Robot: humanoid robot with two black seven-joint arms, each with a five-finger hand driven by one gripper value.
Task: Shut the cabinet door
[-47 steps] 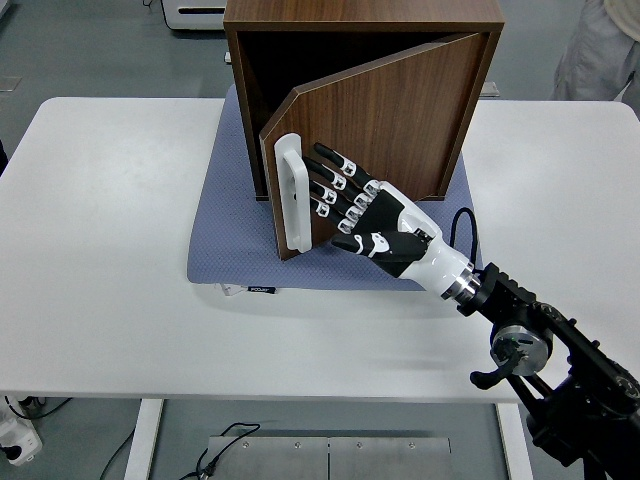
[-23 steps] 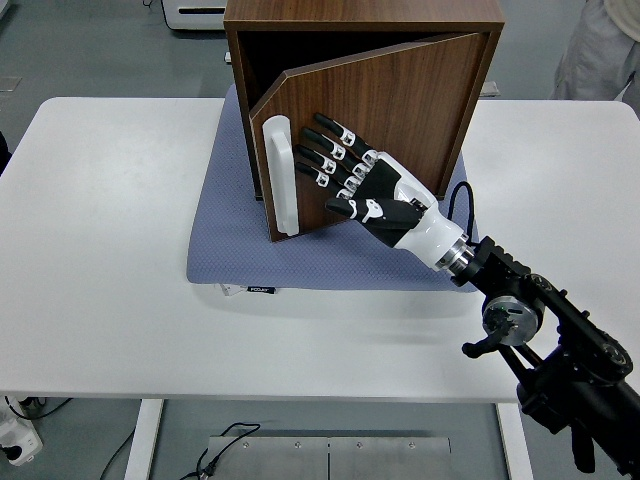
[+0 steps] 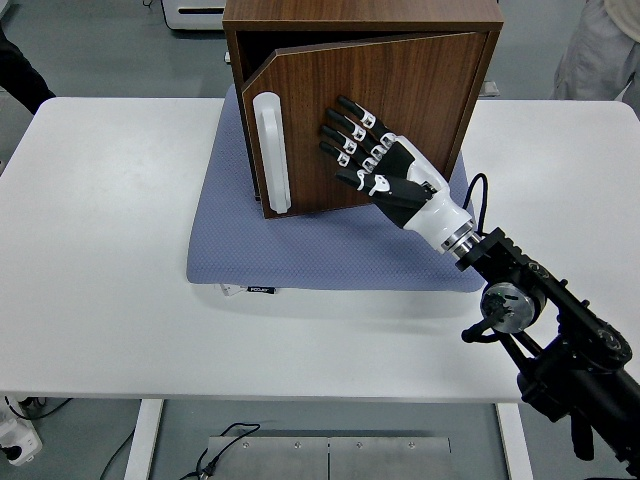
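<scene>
The robot's right hand (image 3: 375,165), black with white finger joints and a white wrist cuff, lies flat against the dark walnut-veneer cabinet door (image 3: 370,115), its 4 fingers (image 3: 350,125) spread and straight, gripping nothing. The door stands nearly shut, with only a narrow dark wedge of gap along its top and left edge. A long white rounded handle (image 3: 271,152) runs upright near the door's free left edge, just left of the fingertips and apart from them. The brown wooden box cabinet (image 3: 362,14) sits at the far middle of the white table (image 3: 100,250), on a blue-grey textured mat (image 3: 300,255). A small label on the mat's near edge is too small to read.
</scene>
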